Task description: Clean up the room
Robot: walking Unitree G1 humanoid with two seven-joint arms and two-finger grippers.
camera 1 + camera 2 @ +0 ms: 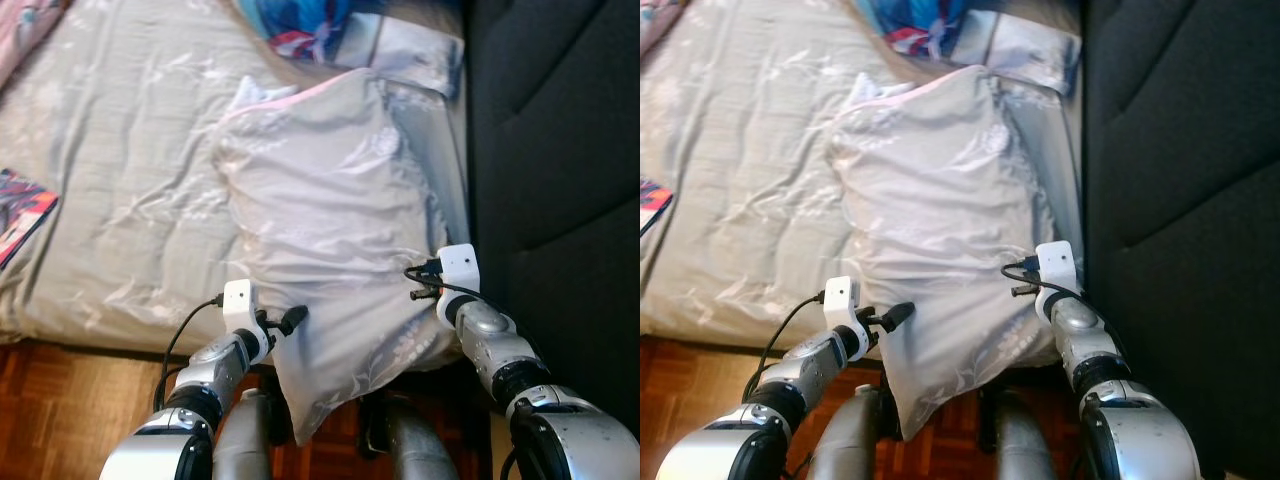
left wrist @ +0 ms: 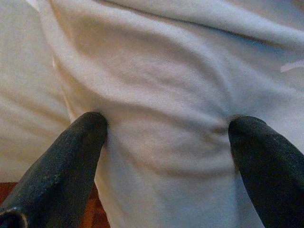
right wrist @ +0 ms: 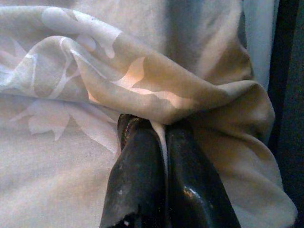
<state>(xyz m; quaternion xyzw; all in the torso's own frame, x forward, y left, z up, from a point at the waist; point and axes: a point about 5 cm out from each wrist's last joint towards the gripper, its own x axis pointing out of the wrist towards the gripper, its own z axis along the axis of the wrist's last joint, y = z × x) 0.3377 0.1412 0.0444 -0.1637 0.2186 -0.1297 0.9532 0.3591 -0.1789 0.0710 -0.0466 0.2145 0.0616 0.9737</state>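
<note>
- The pale grey, flower-patterned pillow (image 1: 330,230) lies on the beige bed sheet (image 1: 120,190), its near corner hanging over the wooden floor (image 1: 50,400).
- My right gripper (image 3: 159,137) is clenched on a fold of it; my left gripper (image 2: 166,133) is spread wide against the fabric.
- I judge I'm mid-straightening; next, close the left and lift evenly.

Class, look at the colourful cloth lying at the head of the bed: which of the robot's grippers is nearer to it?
Right. The right gripper pinches the pillow edge, below the colourful cloth; the left gripper sits lower, at the pillow's other edge.
</note>
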